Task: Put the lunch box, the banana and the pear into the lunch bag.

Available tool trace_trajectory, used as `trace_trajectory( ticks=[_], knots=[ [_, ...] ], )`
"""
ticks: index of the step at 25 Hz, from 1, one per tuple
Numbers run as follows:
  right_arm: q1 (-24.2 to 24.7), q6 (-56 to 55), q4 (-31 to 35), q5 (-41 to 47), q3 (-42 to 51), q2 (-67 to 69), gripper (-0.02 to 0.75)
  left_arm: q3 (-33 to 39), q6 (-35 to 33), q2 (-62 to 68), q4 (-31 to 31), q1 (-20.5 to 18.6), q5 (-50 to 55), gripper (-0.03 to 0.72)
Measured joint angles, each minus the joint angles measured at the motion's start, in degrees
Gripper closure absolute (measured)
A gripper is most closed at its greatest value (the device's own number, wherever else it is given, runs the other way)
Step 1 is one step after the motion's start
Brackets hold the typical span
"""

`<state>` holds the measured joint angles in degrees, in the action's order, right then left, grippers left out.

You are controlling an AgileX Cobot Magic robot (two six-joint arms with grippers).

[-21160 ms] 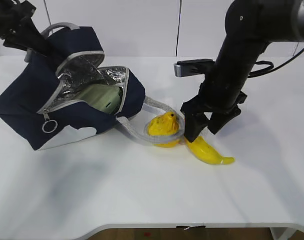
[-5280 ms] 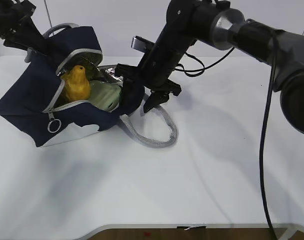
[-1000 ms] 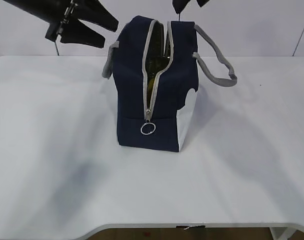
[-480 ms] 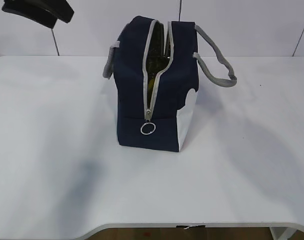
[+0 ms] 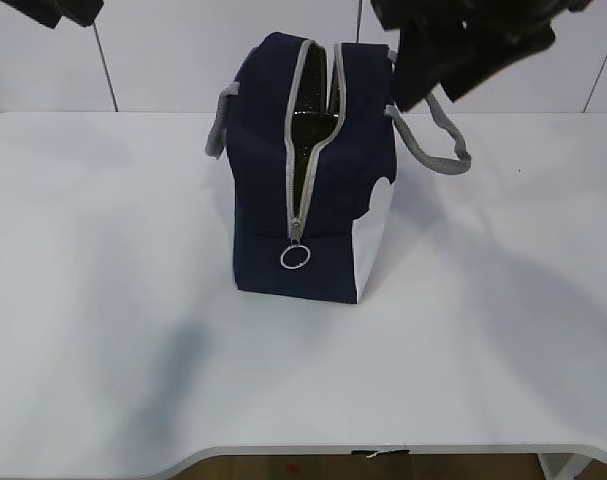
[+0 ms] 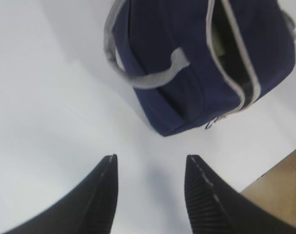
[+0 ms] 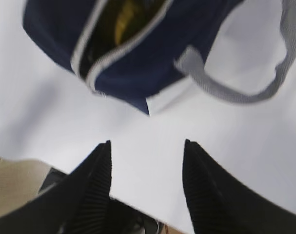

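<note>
White table [image 5: 103,330] carries our lunch bag [image 5: 268,200] upright, zipper [image 5: 301,150] parted over something yellow inside, so our left gripper [image 6: 148,187] and right gripper [image 7: 147,183] hang open, gripping nothing.

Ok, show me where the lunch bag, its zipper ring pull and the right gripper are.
lunch bag [image 5: 263,180], exterior view, navy side panel.
zipper ring pull [image 5: 295,257], exterior view, on the ring.
right gripper [image 7: 147,187], right wrist view, midway between its open fingertips.
</note>
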<state>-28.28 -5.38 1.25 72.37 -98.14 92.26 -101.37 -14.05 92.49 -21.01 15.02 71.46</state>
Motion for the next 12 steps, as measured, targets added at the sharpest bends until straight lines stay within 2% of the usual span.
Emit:
trace_trajectory(
  ticks=[2, 4, 9, 12],
  knots=[
    [0.0, 0.0, 0.1, -0.9, 4.5, -2.2, 0.352, 2.1, 0.0, -1.1, 1.2, 0.0, 0.1, 0.348],
    [0.0, 0.0, 0.1, -5.4, 9.8, -5.1, 0.352, 4.1, 0.0, -2.1, 1.8, 0.0, 0.1, 0.349],
    [0.0, 0.6, 0.2, -22.8, 23.1, -14.2, 0.352, 5.8, 0.0, -3.4, 2.3, 0.0, 0.1, 0.358],
    [0.0, 3.9, 0.2, -36.7, 33.4, -19.2, 0.352, 5.8, 0.1, -3.4, 2.3, 0.0, 0.1, 0.364]
  ],
)
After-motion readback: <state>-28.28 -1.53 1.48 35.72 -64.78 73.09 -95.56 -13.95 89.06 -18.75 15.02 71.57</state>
